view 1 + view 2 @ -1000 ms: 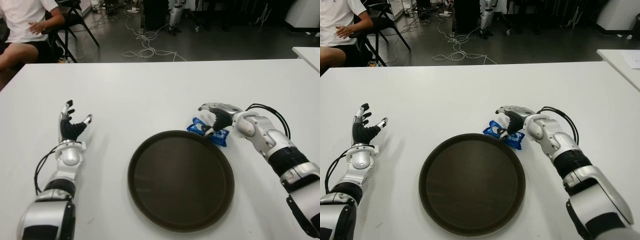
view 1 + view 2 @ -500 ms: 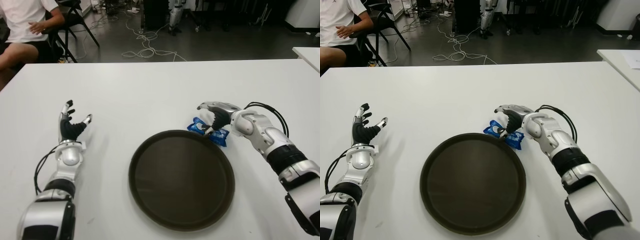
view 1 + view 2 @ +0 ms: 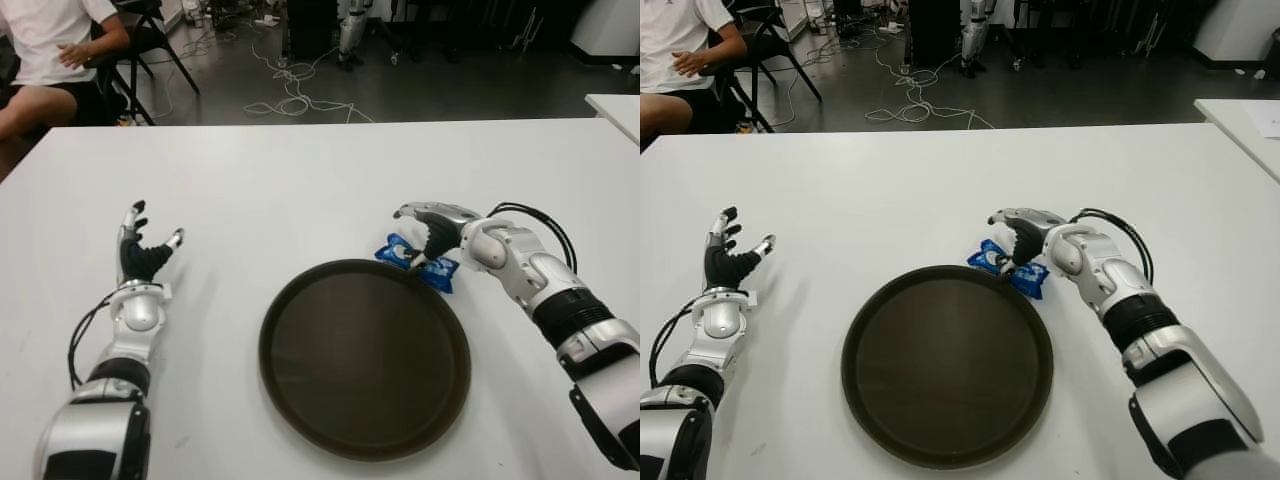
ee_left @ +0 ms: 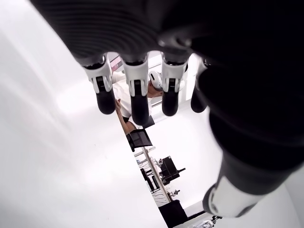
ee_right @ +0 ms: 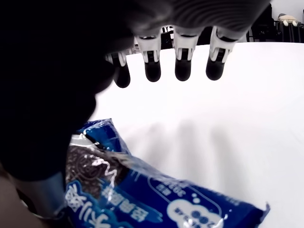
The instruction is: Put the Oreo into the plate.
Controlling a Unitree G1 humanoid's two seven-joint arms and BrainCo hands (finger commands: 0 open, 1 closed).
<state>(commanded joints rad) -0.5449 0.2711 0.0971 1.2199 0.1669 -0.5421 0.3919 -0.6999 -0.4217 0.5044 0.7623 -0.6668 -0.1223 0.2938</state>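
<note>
under the right hand (image 3: 428, 232) lies the blue oreo pack (image 3: 418, 264), flat on the white table (image 3: 300, 180) and touching the far right rim of the dark round plate (image 3: 364, 358). its fingers (image 5: 183, 61) reach out straight above the pack without closing on it, while the thumb comes down at the pack's near edge, so nothing is gripped. well off to that hand's left, across the plate, the left hand (image 3: 140, 255) shows over bare table, fingers spread and empty.
</note>
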